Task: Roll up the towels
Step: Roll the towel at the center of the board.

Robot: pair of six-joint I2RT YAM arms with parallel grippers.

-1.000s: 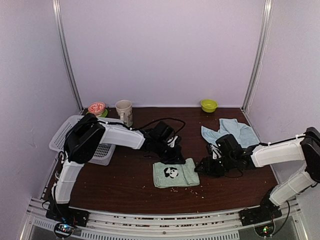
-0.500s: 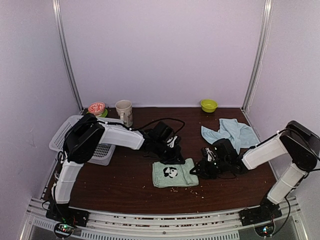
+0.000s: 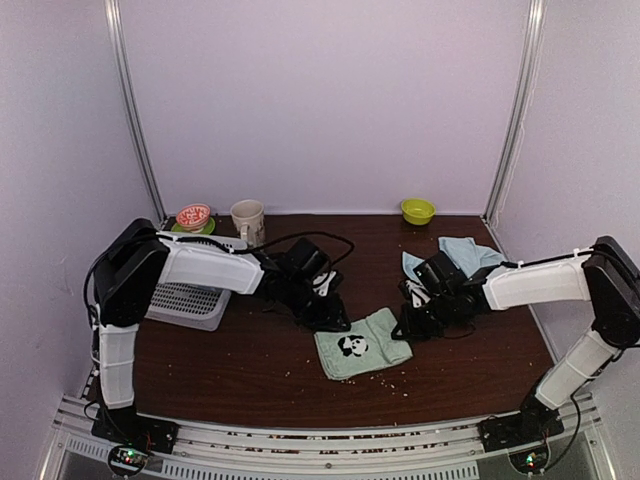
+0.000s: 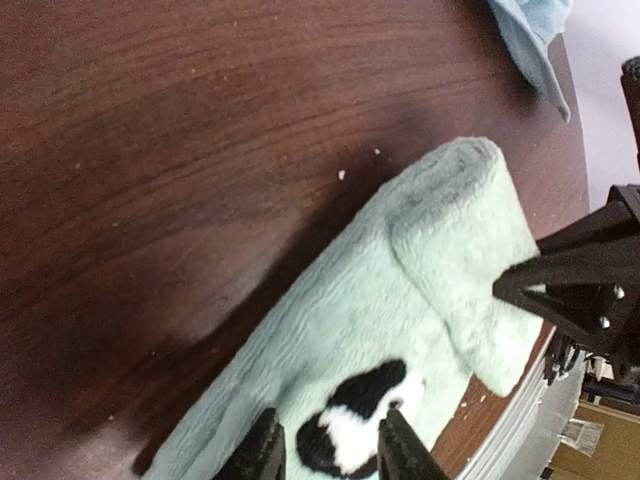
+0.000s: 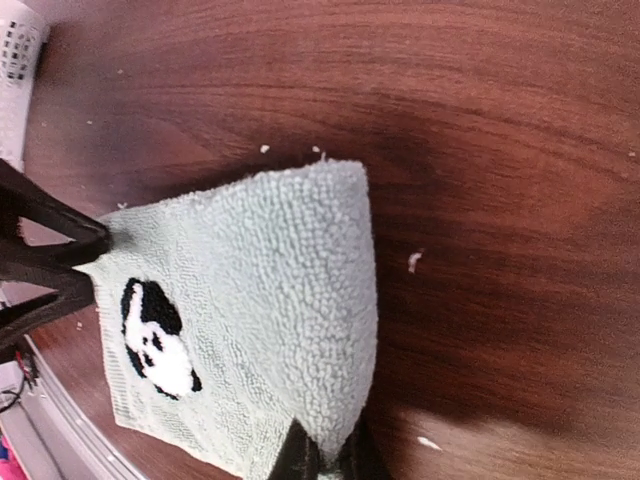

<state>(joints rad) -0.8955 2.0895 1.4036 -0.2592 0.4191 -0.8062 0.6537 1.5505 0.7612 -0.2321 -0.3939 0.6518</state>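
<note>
Mint towel (image 3: 362,345): roll barely begun.
Right gripper (image 5: 325,442) pinches its edge; left gripper (image 4: 328,430) part-open; blue towel (image 3: 470,258) untouched.

mint panda towel (image 5: 270,280), right hand (image 5: 325,455) pinching edge

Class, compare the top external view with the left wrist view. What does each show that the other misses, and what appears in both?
Only the top external view shows the white basket, the mug, the green bowl and both arms whole. Only the left wrist view shows the left gripper from behind its own fingers, which stand apart, and the towel's far end turned over into a thick roll. Both show the mint towel with its panda patch, part of the blue towel, and the right gripper at the mint towel's edge.
</note>
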